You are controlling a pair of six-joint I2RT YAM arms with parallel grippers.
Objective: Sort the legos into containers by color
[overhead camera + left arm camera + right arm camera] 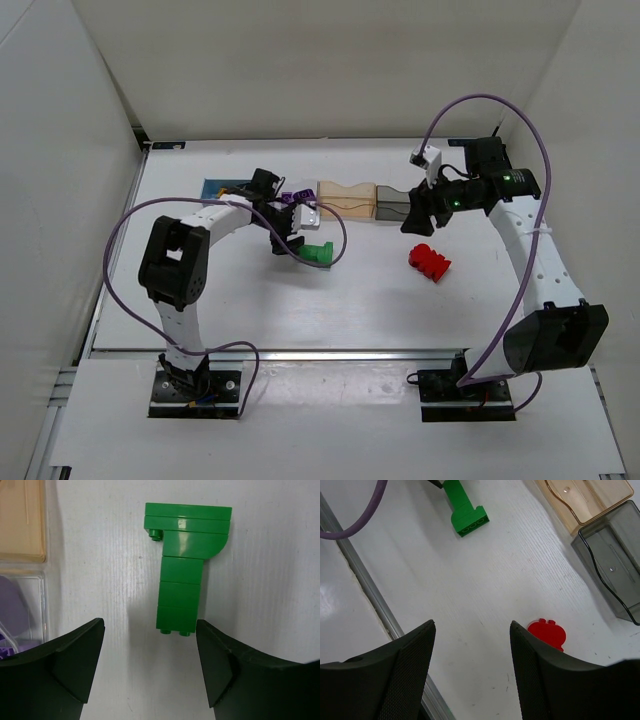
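Observation:
A green lego (185, 565) lies flat on the white table (370, 300). My left gripper (150, 625) is open right behind it, and the brick's near end just enters the gap, close to the right finger and untouched. From above, that gripper (283, 240) sits left of the green lego (320, 254). A red lego (430, 261) lies further right. My right gripper (415, 222) hangs open and empty above the table, with the red lego (547, 634) beside its right finger. The containers stand in a row: blue (225, 187), clear (305, 212) holding purple lego (293, 196), pale orange (347, 200), smoky grey (392, 206).
White walls enclose the table on the left, back and right. A metal rail (330, 352) runs along the near edge. Purple cables loop from both arms, one drooping near the green lego (340, 240). In the right wrist view the grey container (615, 565) is empty.

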